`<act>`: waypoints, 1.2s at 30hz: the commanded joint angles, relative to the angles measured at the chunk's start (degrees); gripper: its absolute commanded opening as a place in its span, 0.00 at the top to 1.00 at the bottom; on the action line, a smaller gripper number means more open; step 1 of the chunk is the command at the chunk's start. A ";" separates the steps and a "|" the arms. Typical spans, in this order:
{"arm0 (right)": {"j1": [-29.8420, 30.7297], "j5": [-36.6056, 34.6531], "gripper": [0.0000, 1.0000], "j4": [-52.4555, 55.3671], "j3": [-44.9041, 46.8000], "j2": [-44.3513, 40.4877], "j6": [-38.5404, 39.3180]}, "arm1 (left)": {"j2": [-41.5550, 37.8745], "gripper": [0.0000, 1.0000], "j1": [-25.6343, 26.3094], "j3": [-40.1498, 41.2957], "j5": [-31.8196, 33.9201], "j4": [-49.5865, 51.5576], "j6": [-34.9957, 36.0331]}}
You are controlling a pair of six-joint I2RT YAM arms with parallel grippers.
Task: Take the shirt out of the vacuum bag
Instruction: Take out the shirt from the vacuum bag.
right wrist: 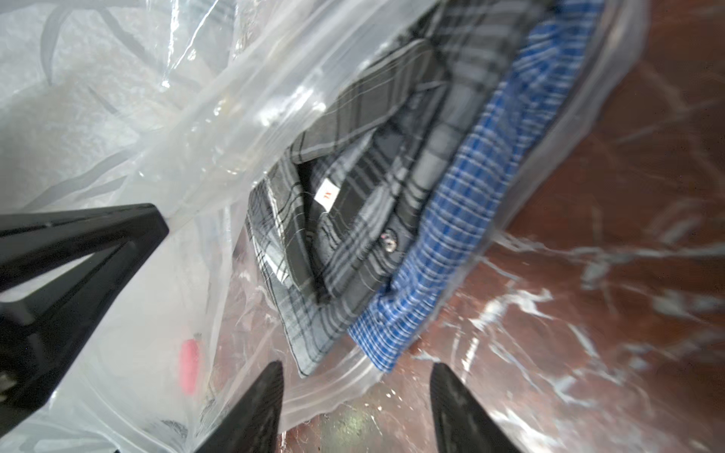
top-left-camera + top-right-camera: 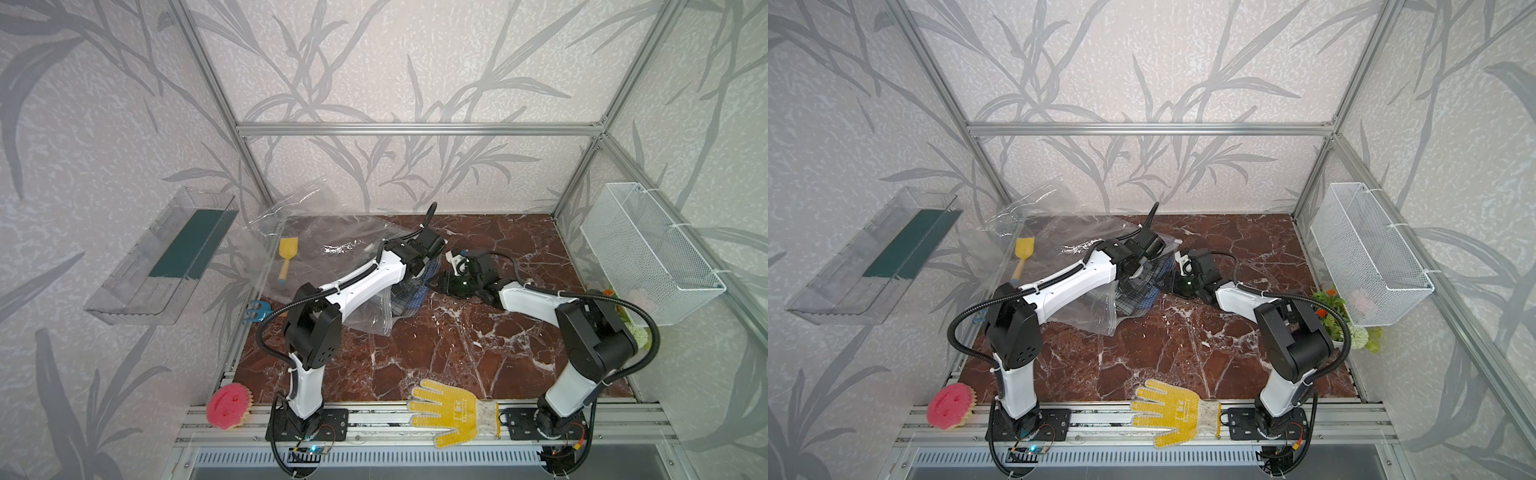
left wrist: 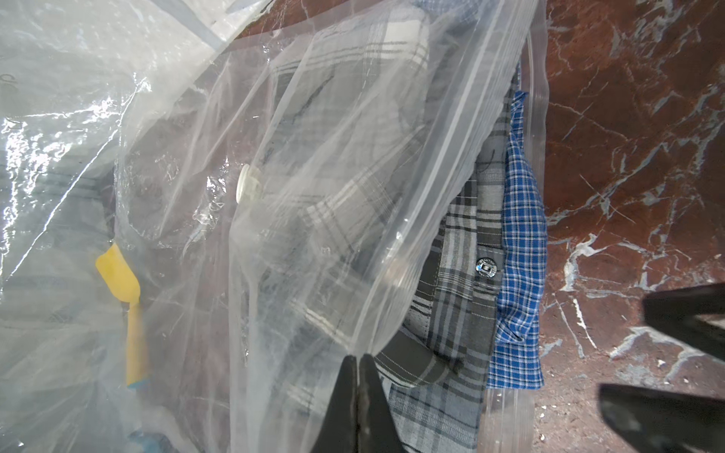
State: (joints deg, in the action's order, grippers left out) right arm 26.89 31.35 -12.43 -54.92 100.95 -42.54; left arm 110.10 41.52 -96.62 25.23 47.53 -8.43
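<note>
At the closed left tool (image 3: 357, 366), upper film of the vacuum bag (image 3: 333, 157).

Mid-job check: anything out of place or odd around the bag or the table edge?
Two things. The clear crinkly vacuum bag seems to hold two garments at its open mouth, a grey plaid shirt and a blue checked garment, not one. A yellow dotted work glove lies across the front aluminium rail, off the marble table.

Crinkled clear vacuum bag (image 3: 176, 117), mouth open, grey plaid shirt (image 3: 459, 306) showing inside it.
</note>
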 commanded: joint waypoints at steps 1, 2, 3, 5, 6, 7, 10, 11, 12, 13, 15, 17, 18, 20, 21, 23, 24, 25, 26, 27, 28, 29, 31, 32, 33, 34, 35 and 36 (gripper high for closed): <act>0.82 1.84 0.44 -8.43 -2.44 4.64 -5.76 | -2.27 1.00 -0.43 -1.46 -0.17 0.54 -1.33; 0.96 1.30 0.43 -9.33 -2.92 5.93 -6.72 | -2.39 1.00 -0.47 -1.79 -0.03 0.63 -1.32; 1.04 0.94 0.42 -10.54 -3.09 7.03 -7.64 | -2.56 1.00 -0.60 -1.88 0.05 0.79 -1.28; 1.03 0.84 0.42 -13.27 -3.42 9.27 -9.39 | -3.12 1.00 -0.97 -1.95 -0.13 0.92 -1.25; 1.02 1.06 0.42 -13.98 -3.90 10.07 -9.68 | -3.35 1.00 -1.06 -1.84 -0.38 0.81 -1.27; 1.05 1.20 0.42 -14.48 -4.35 11.02 -10.00 | -3.65 1.00 -1.27 -1.76 -0.70 0.86 -1.36; 1.11 1.71 0.42 -15.52 -5.53 12.60 -10.34 | -4.15 1.00 -1.74 -1.82 -0.90 1.25 -1.38; 1.14 1.28 0.42 -15.35 -5.83 12.91 -10.14 | -4.31 1.00 -1.85 -1.72 -0.90 1.26 -1.33; 1.06 1.30 0.42 -15.07 -6.18 13.40 -10.03 | -4.40 1.00 -1.94 -1.60 -1.13 1.25 -1.49; 1.05 1.42 0.42 -14.69 -6.59 13.82 -9.92 | -4.54 1.00 -1.98 -1.48 -1.29 1.17 -1.57; 1.01 1.45 0.42 -14.29 -7.27 14.75 -9.84 | -4.49 1.00 -2.02 -1.56 -1.48 1.35 -1.68; 1.02 1.36 0.42 -14.41 -7.90 16.18 -9.98 | -4.37 1.00 -2.13 -1.67 -1.71 1.34 -1.70; 1.05 1.43 0.43 -14.70 -8.27 16.88 -10.15 | -4.41 1.00 -2.08 -1.81 -1.70 1.34 -1.68; 1.04 1.61 0.44 -15.55 -9.01 18.24 -10.88 | -4.25 1.00 -2.13 -2.08 -2.02 1.69 -1.75; 0.99 1.48 0.44 -15.84 -9.31 18.60 -11.13 | -4.21 1.00 -2.14 -2.10 -2.04 1.78 -1.80; 1.14 1.04 0.46 -16.61 -9.42 18.85 -11.87 | -4.24 1.00 -2.11 -1.82 -2.28 1.80 -1.97; 1.14 0.92 0.47 -16.64 -9.58 18.80 -12.03 | -4.28 1.00 -2.14 -1.59 -2.52 1.64 -1.96; 1.09 0.74 0.49 -16.47 -9.73 18.68 -11.90 | -4.20 1.00 -2.14 -1.47 -2.62 1.61 -2.04; 1.22 0.49 0.51 -16.19 -9.85 18.47 -11.79 | -3.95 1.00 -2.11 -1.40 -2.88 1.59 -2.16; 1.30 0.40 0.53 -16.22 -9.90 18.28 -11.90 | -3.81 1.00 -2.14 -1.34 -3.14 1.57 -2.21; 1.33 0.21 0.55 -16.23 -10.03 18.15 -11.95 | -3.65 1.00 -2.13 -1.38 -3.46 1.58 -2.37; 1.57 0.14 0.57 -16.18 -10.26 18.06 -12.12 | -3.52 1.00 -2.14 -1.44 -3.71 1.45 -2.35; 1.96 -0.10 0.59 -15.20 -10.97 17.95 -12.23 | -3.22 1.00 -2.11 -1.48 -4.16 1.31 -2.42; 2.18 -0.39 0.59 -14.73 -11.39 17.89 -12.21 | -3.15 1.00 -2.14 -1.47 -4.31 1.26 -2.55; 2.36 -0.75 0.59 -14.56 -11.63 17.88 -12.23 | -3.13 1.00 -2.14 -1.25 -4.40 1.11 -2.47; 2.62 -1.38 0.59 -14.30 -11.83 17.96 -12.22 | -3.09 1.00 -2.07 -1.10 -4.49 1.09 -2.46; 2.80 -2.07 0.59 -13.89 -12.19 18.20 -12.12 | -2.94 1.00 -2.10 -1.13 -4.64 1.08 -2.46; 2.94 -2.53 0.59 -13.83 -12.53 18.62 -12.43 | -2.88 1.00 -2.06 -1.17 -4.78 1.17 -2.34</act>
State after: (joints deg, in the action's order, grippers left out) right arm 29.02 30.57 -26.61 -65.60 119.35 -54.68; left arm 107.77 39.64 -96.82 20.60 47.77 -9.72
